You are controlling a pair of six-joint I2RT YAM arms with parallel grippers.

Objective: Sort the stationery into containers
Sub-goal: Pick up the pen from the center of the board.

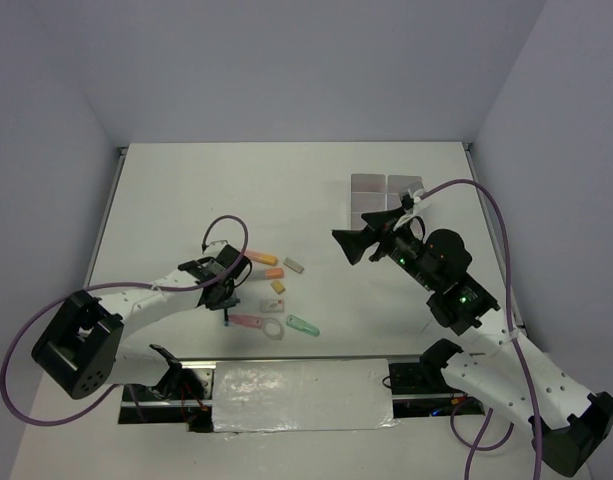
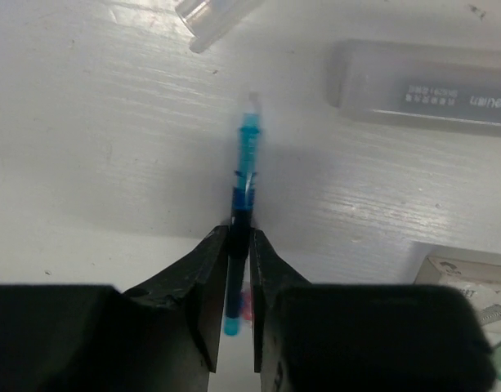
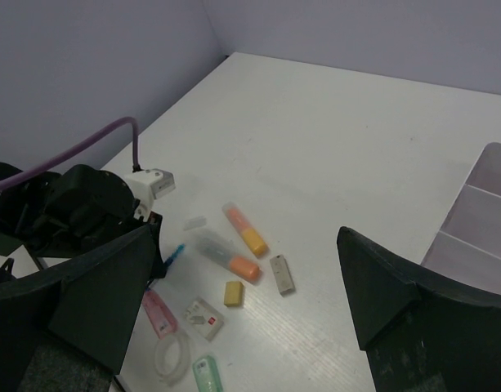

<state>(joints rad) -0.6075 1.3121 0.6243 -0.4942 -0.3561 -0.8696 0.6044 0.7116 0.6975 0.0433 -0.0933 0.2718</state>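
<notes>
A thin translucent blue pen [image 2: 248, 155] is clamped between the closed jaws of the left gripper [image 2: 240, 241], well left of the white plastic block of square compartments [image 1: 386, 195]. Orange highlighters [image 1: 265, 259], a yellow eraser [image 1: 278, 286] and a clear ring [image 1: 273, 328] are scattered left of that block. The right gripper [image 1: 358, 245] is held wide open near the block's near edge.

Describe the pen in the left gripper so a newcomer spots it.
On the white table, find the scatter of stationery ahead of the left arm. At its left edge the left gripper pinches the blue pen. It is the only thin blue stick; its neighbours are stubby orange, pink, green or yellow pieces.
</notes>
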